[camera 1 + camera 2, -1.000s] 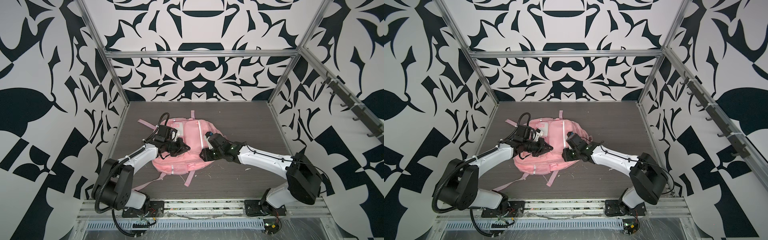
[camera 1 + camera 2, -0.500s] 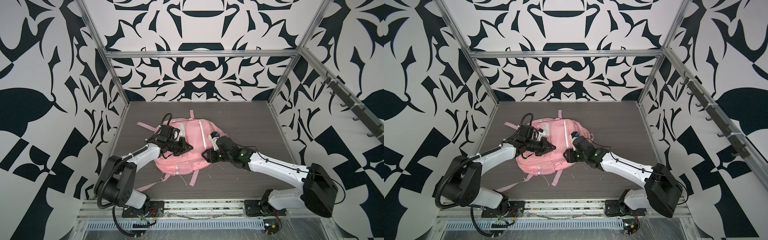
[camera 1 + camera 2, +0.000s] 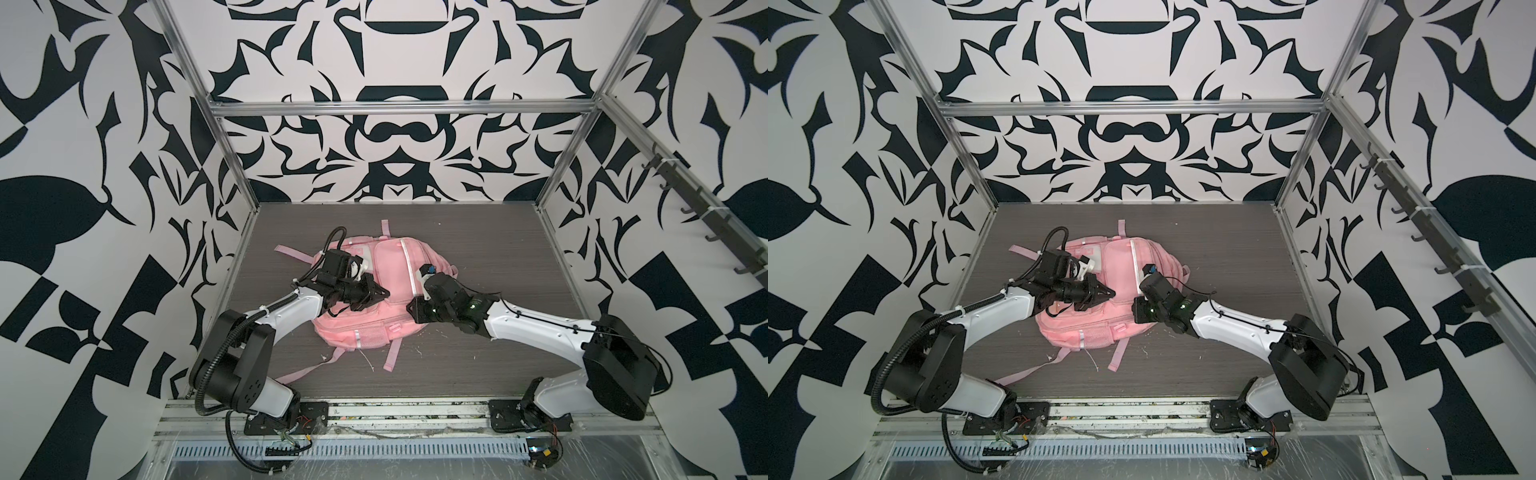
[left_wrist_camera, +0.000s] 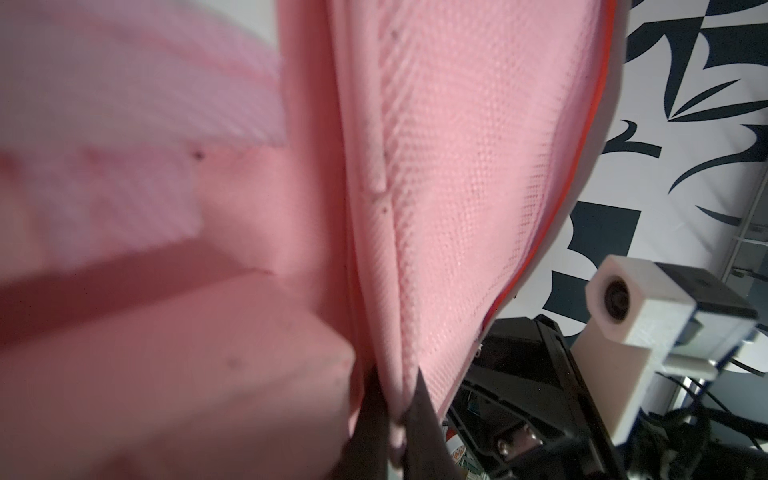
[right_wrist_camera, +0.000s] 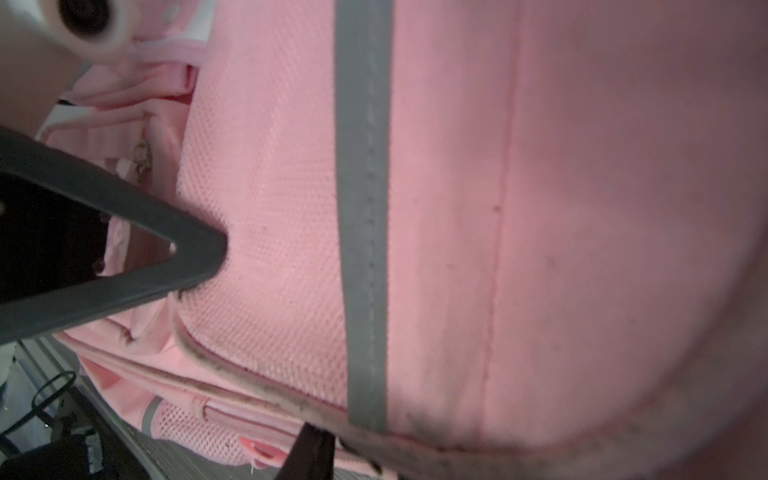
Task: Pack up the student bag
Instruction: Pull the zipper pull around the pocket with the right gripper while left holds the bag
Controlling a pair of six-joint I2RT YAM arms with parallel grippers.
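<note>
One student bag [image 3: 390, 286] lies flat near the middle of the dark worktop [image 3: 478, 249] in both top views, with pink straps [image 3: 390, 353] trailing toward 6, 9 and 12 o'clock. Two arms reach it. The left claw [image 3: 384, 293] stretches in from 8 o'clock over the bag's front panel, and the right claw [image 3: 413, 311] from 4 o'clock sits at the bag's 4 o'clock edge.

Only the left wrist view shows the left grip: its two dark fingers [image 4: 422, 415] are narrowed onto a raised fold of pink mesh and pinch it. That view also catches the right arm's white camera block [image 4: 648, 299] beyond the bag.

The right wrist view shows one grey reflective strip [image 5: 361, 208] running down the panel, with the left claw's triangular tip pressed into the mesh beside it. A single dark finger [image 5: 311, 453] of the right claw sits at the bag's piped seam. That claw is fairly narrow; whether it is still closing cannot be told. What the bag holds is hidden.
</note>
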